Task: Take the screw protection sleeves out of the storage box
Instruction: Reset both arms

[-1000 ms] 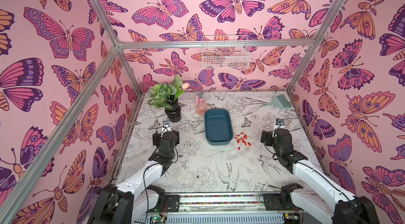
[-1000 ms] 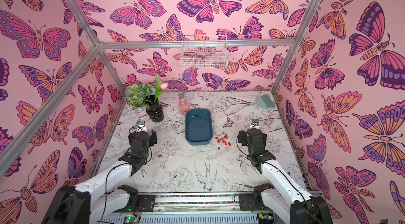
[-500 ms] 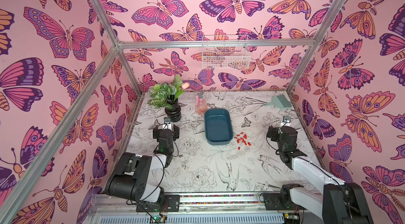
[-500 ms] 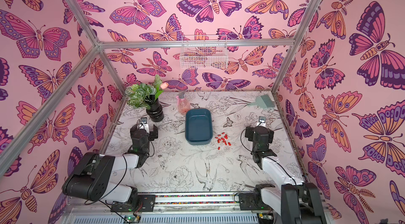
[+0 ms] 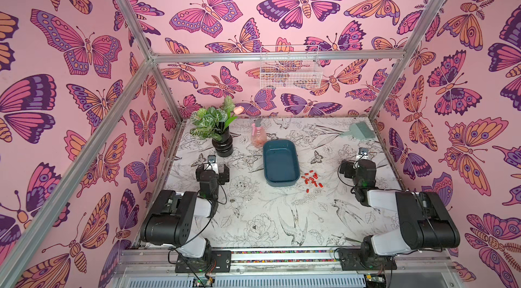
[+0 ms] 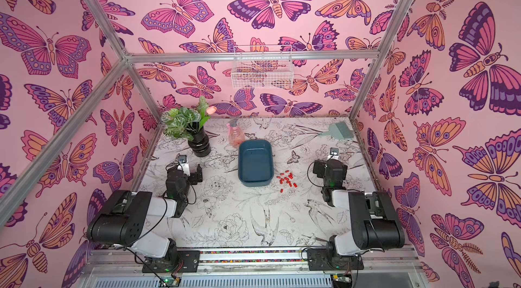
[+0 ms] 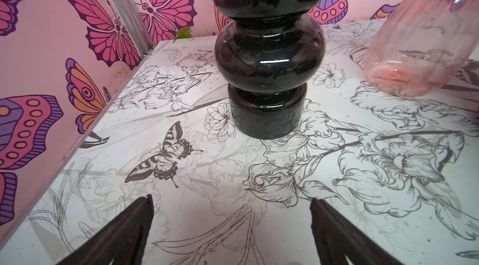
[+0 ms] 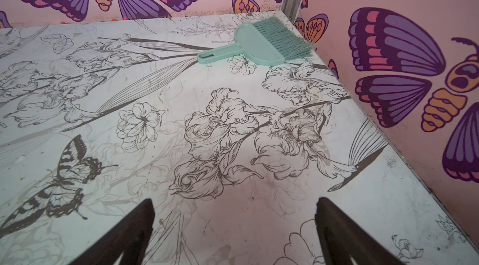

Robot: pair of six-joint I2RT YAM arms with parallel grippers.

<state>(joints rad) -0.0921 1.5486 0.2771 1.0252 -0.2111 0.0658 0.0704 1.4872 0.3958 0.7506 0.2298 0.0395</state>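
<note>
The storage box, a dark teal tray, sits mid-table in both top views, and its inside shows nothing in it. The screw protection sleeves, several tiny red caps, lie loose on the table just right of the box's near right corner. My left gripper is open and empty over bare table, left of the box. Facing the back right corner, my right gripper is also open and empty, right of the sleeves. Neither wrist view shows the box or the sleeves.
A black vase with a plant stands at the back left, close in front of my left gripper. A pink spray bottle stands behind the box. A green brush lies at the back right. A white wire basket hangs on the back wall.
Both arms have shifted, elbows brought forward toward the table. The grippers edged slightly toward the back and stayed open. Box and sleeves have not moved.
</note>
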